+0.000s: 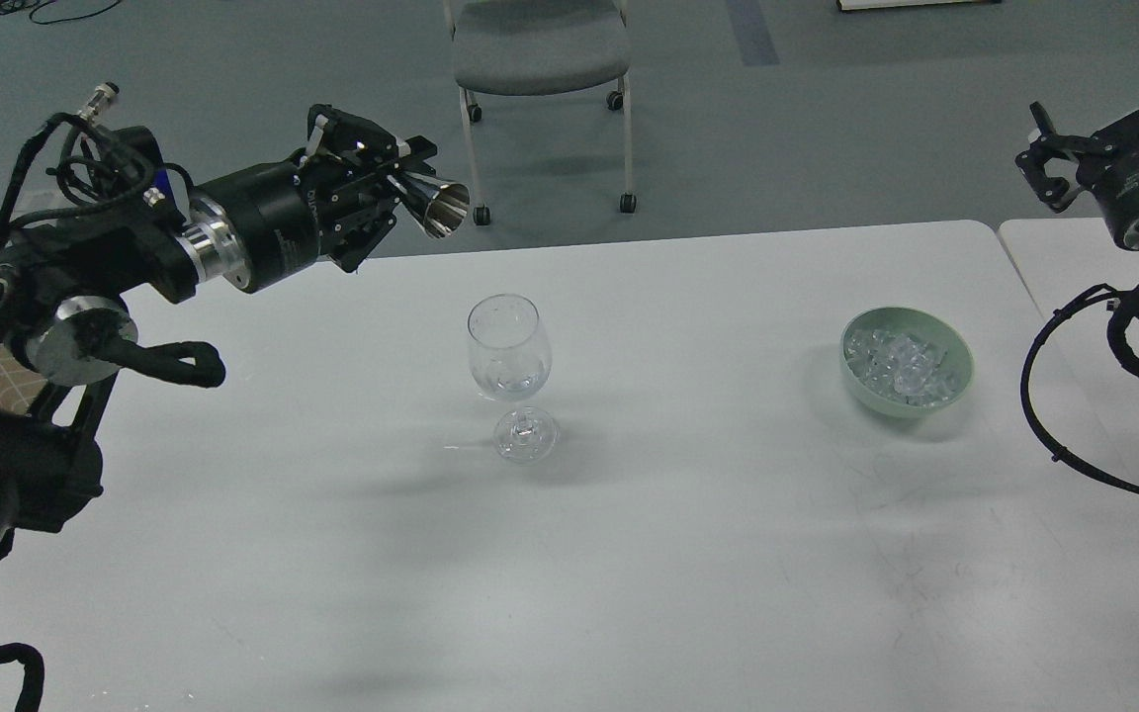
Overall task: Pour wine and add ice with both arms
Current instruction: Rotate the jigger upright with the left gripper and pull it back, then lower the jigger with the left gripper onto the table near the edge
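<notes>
Many ice (904,366) cubes look slippery, best pinched across flat faces; left gripper (387,193) clamps a jigger (436,205), right gripper (1089,148) spread.

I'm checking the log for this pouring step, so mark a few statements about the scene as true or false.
1. The left gripper holds a shiny metal jigger. True.
2. The ice cubes sit in a green bowl. True.
3. The wine glass lies on its side. False: it stands upright on the white table.
4. The right gripper is over the bowl. False: it hangs off to the bowl's right, past the table edge.
5. The jigger's mouth touches the glass rim. False: it is apart, up and left.
</notes>
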### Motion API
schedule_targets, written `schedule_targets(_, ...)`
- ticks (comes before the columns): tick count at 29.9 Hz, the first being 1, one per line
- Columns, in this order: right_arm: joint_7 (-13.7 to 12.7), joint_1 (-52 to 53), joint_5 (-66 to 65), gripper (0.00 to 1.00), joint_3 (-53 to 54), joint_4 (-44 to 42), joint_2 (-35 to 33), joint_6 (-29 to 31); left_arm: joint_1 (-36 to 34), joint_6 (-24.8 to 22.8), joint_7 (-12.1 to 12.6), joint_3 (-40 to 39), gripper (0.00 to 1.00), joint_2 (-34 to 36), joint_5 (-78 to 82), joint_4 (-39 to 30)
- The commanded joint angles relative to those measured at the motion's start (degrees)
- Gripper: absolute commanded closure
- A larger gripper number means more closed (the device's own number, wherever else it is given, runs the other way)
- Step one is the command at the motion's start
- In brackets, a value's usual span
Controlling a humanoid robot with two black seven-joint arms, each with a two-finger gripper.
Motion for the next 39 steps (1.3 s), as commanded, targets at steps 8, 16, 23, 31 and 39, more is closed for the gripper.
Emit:
schedule_targets(8,0.1,-2.6,-0.3,0.00,-0.2,-0.3,-0.1,0.0,7.8,0.7,0.0,-9.4,1.00,-4.9,-12.5,7.3)
schedule_targets(16,0.1,-2.8,-0.5,0.00,-0.6,-0.3,-0.1,0.0,7.8,0.6,0.0,-13.6,1.00,-7.8,-27.1,23.0)
schedule_targets(23,0.1,-3.1,-0.6,0.00,-0.6,-0.3,-0.2,-0.5,8.1,0.8,0.0,-13.6,1.00,-9.6,-31.2,30.3)
schedule_targets(31,0.1,-3.0,-0.6,0.00,-2.2,-0.1,-0.2,-0.9,8.1,1.3,-3.1,-13.7,1.00,-11.9,-31.5,36.8)
schedule_targets(39,0.1,-3.0,-0.6,0.00,-3.0,0.0,-0.2,-0.9,4.4,1.2,-8.2,-14.3,1.00,-11.9,-32.0,47.3)
